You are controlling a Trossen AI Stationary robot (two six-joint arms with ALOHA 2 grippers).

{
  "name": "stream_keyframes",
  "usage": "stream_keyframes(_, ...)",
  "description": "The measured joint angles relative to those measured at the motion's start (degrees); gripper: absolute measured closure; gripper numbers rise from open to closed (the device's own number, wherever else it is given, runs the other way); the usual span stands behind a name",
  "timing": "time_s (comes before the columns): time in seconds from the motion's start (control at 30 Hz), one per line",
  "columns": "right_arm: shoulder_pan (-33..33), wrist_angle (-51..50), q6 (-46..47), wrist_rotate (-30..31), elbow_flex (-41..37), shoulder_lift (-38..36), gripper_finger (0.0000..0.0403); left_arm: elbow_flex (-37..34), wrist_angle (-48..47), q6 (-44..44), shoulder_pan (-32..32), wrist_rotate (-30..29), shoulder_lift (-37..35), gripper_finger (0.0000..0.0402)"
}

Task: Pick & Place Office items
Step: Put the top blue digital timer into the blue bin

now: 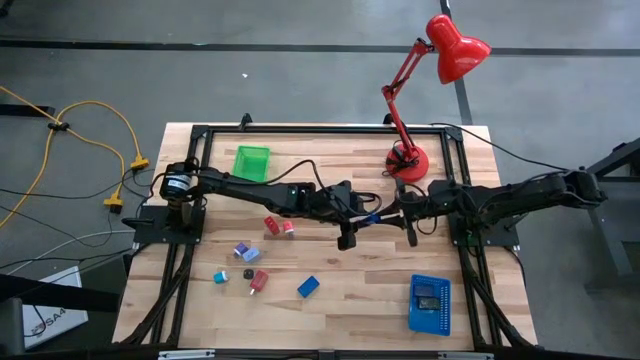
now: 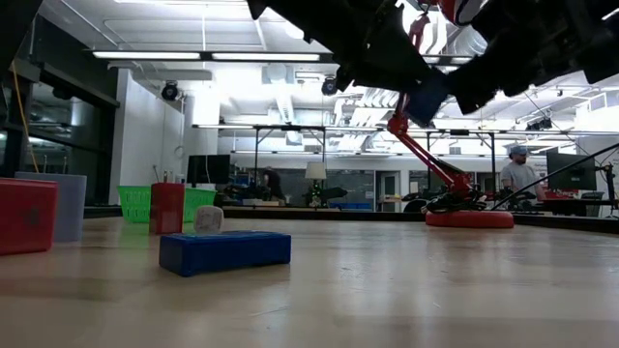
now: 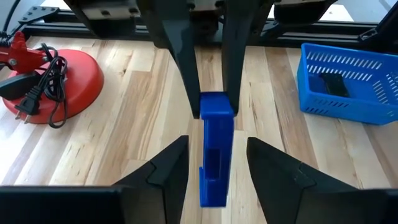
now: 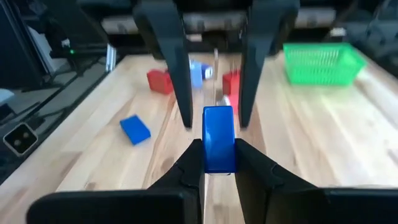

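Right end effector [image 4: 219,163]: held above mid-desk, its fingers pinched on a blue block [image 4: 218,138], which is carried clear of the wood.
Left end effector [image 3: 216,163]: facing the right one nose to nose over mid-desk; its fingers are spread on either side of the same blue block [image 3: 215,149], with gaps seen on both sides.
Blue block: held upright in the air between the two end effectors, gripped by the right one only.
Second blue block [image 1: 308,287]: flat on the desk, near the front edge, below the arms' meeting point.
Red blocks [image 1: 278,226]: lying just left of the left end effector; another red piece [image 1: 258,281] is seen nearer the front.
Lilac piece [image 1: 245,251]: between those reds; a teal piece [image 1: 219,275] and a small black one [image 1: 248,274] are placed near it.
Green tray [image 1: 251,162]: at the desk's back left.
Blue tray [image 1: 430,304]: at the front right, something dark lying inside.
Lamp [image 1: 440,70]: red, its base at the back right of the desk [image 1: 360,300].
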Motion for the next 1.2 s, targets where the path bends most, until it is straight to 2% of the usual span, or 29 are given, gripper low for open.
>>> stream_keyframes(0.2,0.0,-4.9,4.2,-2.7,0.0,-0.9,0.0354,0.0,0.0,0.0,-1.1,0.0,0.0,0.0245)
stream_keyframes(0.6,0.0,-16.3,19.1,-18.5,0.0,-8.4,0.0354,0.0,-0.1,0.0,-3.0,0.1,0.0,0.0245)
stream_keyframes(0.9,0.7,-17.2,32.4,-31.1,0.0,-12.1,0.0354,0.0,-0.1,-0.1,-3.4,0.1,0.0,0.0245)
stream_keyframes(1.07,6.7,-17.6,38.2,-31.2,0.0,-12.9,0.0354,0.0,-0.1,-0.5,-3.4,0.0,0.0,0.0245)
stream_keyframes(1.2,14.0,-21.4,41.8,-26.4,0.0,-12.9,0.0354,0.0,-0.1,-0.7,-3.4,-0.1,0.0,0.0245)
